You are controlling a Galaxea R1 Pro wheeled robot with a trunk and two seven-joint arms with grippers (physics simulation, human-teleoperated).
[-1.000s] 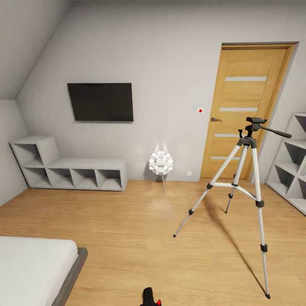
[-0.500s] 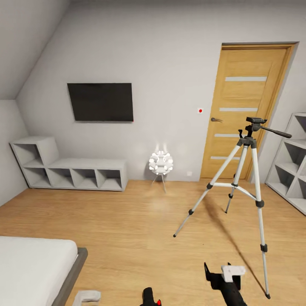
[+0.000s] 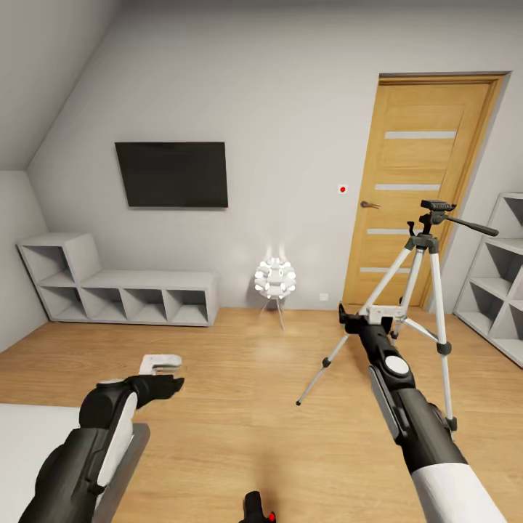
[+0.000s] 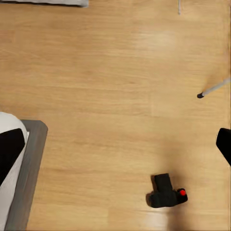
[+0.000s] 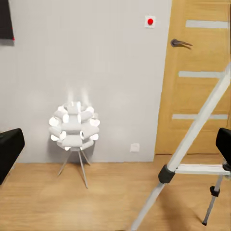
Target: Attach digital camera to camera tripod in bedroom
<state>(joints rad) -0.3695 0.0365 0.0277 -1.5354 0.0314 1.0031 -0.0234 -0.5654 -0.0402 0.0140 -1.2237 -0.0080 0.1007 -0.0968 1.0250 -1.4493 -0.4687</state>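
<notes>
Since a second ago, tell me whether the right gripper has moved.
Yes. The right gripper has risen from below the view to hang before the camera tripod, whose legs stayed put.

digital camera (image 4: 166, 193): matte black, red button
camera tripod (image 3: 428, 290): silver-grey legs, black joints, dark grey head
floor (image 3: 247, 392): light wood planks
door (image 3: 425, 181): honey wood, pale stripes
lamp (image 5: 73, 126): white

Black digital camera (image 4: 166, 193) lies on floor; camera tripod (image 3: 425, 290) stands upright.
</notes>
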